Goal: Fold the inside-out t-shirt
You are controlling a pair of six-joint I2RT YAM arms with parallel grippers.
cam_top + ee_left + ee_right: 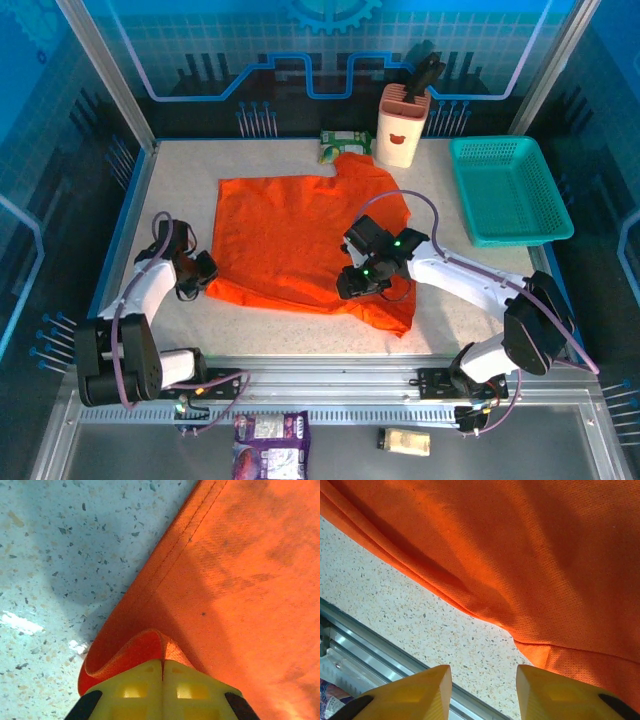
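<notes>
One bright orange short-sleeved t-shirt (290,240) of thin cloth lies spread flat on the speckled pale table (180,170), near its middle, with one sleeve reaching toward the far edge and the near right corner hanging toward the near edge. Two arms work at it. The left gripper (203,272) sits at the shirt's near left corner; in the left wrist view its yellow jaws are pressed together (162,662) on a raised fold of the stitched hem. The right gripper (358,283) is over the shirt's near right part, and in the right wrist view its jaws stand spread (484,672), the cloth's edge lying just beyond the tips.

Two containers stand at the far right. One teal plastic mesh basket (510,190) shows its mesh floor all across. One pinkish-beige upright holder (402,135) has dark handles (425,72) sticking out of its top. One green packet (340,147) lies just beside the holder, touching the shirt's far edge. Below the near rail lie one purple packet (272,445) and one small pale packet (405,441).
</notes>
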